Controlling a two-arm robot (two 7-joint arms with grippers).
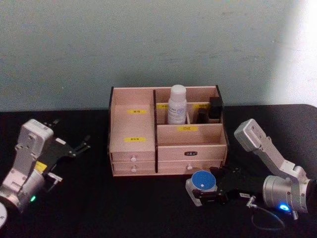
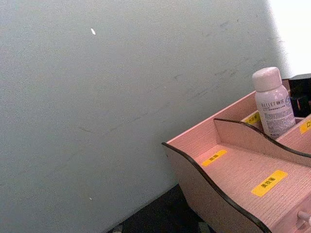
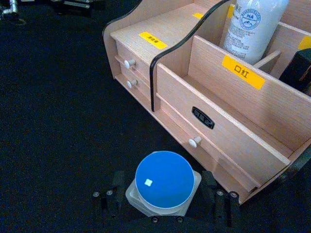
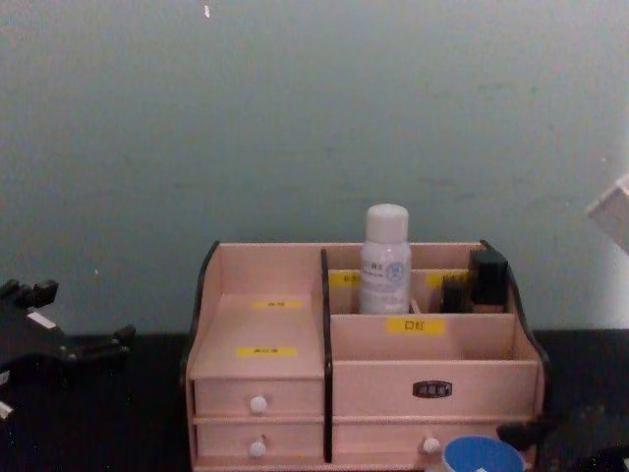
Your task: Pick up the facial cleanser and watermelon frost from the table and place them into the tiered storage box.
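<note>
The tiered storage box [image 1: 132, 124] is seen at the back of the matte black tabletop [image 1: 124, 208]. It is built of pale pinkish wood with visible grain, and is finished with dark wavy side edges, yellow labels and round white drawer knobs [image 1: 132, 158]. A smooth white cylindrical bottle [image 1: 177, 105] with a rounded pale cap is stood upright in a rear compartment of the box, just right of its tall middle divider. A black boxy item [image 1: 215, 109] is lodged in the rear compartment at the box's right end. Open room is offered by the stepped shelves in the box's left half and by the long trough in its right half.

The blue-lidded jar [image 1: 202, 181], squarish and translucent under a round glossy lid, is found just in front of the box's lower right drawer. The right tool [image 1: 205, 189] is open around this jar. The left tool [image 1: 73, 130] is held spread wide to the left of the box, well apart from it, with bare tabletop between. A plain grey-green wall [image 1: 148, 44] is seen close behind the box.
</note>
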